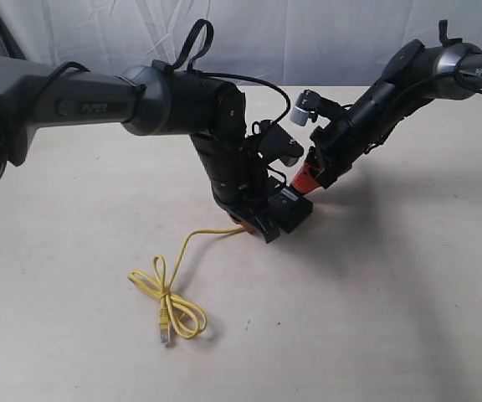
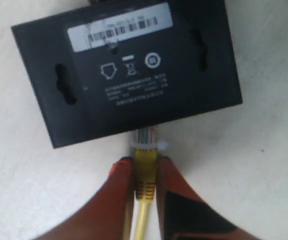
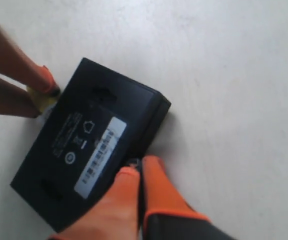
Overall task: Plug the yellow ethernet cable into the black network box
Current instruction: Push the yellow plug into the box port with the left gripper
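The black network box (image 2: pixel 129 70) lies flat on the table with its white label strip (image 2: pixel 119 25) facing up. My left gripper (image 2: pixel 145 162) is shut on the yellow boot of the yellow ethernet cable (image 2: pixel 145 167). The cable's clear plug (image 2: pixel 146 139) meets the box's near edge, and how deep it sits cannot be told. My right gripper (image 3: pixel 140 167) is shut, its orange fingertips pressed against the opposite edge of the box (image 3: pixel 89 145). In the exterior view the cable (image 1: pixel 174 293) trails from the left gripper (image 1: pixel 258 224) into a loose knot, with its free plug (image 1: pixel 164 332) on the table.
The box (image 1: pixel 293 209) sits mid-table between the two arms on a plain pale tabletop (image 1: pixel 392 318). A white curtain (image 1: pixel 308 33) hangs behind. The left arm's dark forearm (image 1: pixel 166 100) stretches across from the left.
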Available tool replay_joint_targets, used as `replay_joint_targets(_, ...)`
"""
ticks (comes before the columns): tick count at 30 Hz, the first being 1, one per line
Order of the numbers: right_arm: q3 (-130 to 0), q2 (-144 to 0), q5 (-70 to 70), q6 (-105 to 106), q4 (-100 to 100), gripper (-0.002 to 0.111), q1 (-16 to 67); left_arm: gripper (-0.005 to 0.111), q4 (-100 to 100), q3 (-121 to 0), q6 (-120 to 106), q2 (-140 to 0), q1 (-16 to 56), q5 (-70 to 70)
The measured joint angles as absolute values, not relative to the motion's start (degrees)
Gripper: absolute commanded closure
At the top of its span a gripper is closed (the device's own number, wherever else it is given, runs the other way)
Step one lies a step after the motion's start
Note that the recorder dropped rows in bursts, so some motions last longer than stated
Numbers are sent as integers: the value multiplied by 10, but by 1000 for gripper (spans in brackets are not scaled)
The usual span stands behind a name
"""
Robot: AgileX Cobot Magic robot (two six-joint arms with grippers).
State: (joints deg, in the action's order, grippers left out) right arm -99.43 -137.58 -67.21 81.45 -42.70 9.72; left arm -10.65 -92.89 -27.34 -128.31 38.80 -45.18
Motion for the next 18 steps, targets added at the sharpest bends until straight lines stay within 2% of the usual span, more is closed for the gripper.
replay_joint_targets(18, -994, -1376, -683, 764, -390, 109, 98, 107, -118, -928, -262, -1284, 388, -423)
